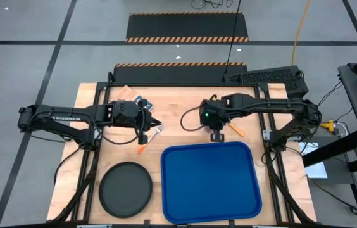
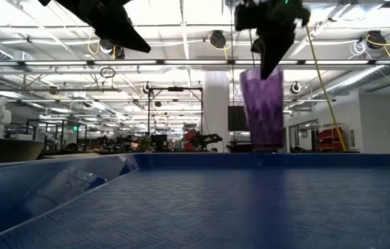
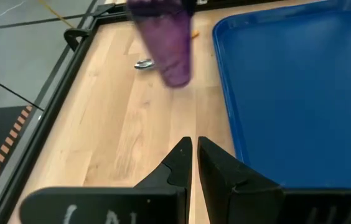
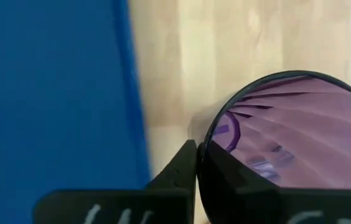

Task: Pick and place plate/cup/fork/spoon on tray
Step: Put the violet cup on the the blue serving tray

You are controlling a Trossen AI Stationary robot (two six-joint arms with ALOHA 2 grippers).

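My right gripper is shut on the purple cup, just beyond the far rim of the blue tray. The cup also shows in the left wrist view. My left gripper is shut and empty, above the table left of the cup; it shows in the low view too. The black plate lies flat on the table left of the tray. The spoon lies on the table beside the cup, its bowl showing. An orange-handled utensil lies near the plate; I cannot tell whether it is the fork. My right gripper pinches the cup's wall at its rim, one finger outside and one inside. The fingers come from above, pointing down. The cup hangs upright below them, its open end up and its base looking clear of the table.
Small loose items lie at the table's far left. A black keyboard-like unit sits past the far right edge. The tray's inside is bare blue.
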